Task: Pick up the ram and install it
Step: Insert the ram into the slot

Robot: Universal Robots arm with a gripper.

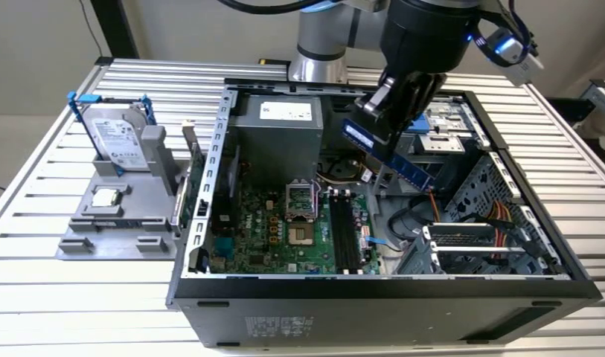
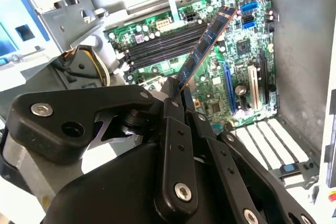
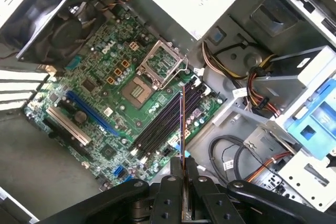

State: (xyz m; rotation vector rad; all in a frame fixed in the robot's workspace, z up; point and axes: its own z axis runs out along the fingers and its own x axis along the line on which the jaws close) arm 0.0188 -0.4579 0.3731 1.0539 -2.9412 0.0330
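My gripper (image 1: pixel 375 123) hangs over the open computer case, shut on the ram (image 1: pixel 411 167), a narrow blue-green stick with dark chips that slants down toward the exterior view's right. In the second wrist view the ram (image 2: pixel 207 43) sticks out from the black fingers (image 2: pixel 173 108), above the motherboard. In the first wrist view the ram (image 3: pixel 182 119) shows edge-on, clamped in the gripper (image 3: pixel 182 163). It is held above the black memory slots (image 3: pixel 165 124), which lie empty on the green board (image 1: pixel 282 230), and touches none of them. The same slots (image 2: pixel 157 43) lie beside the stick's length.
A silver hard drive (image 1: pixel 118 137) with blue clips stands on a grey fixture outside the case, at the exterior view's left, with a small processor chip (image 1: pixel 106 197) beside it. The case holds a power supply (image 1: pixel 277 137), an open processor socket (image 3: pixel 160 66), a fan (image 3: pixel 47 19) and coloured cables (image 1: pixel 481 219).
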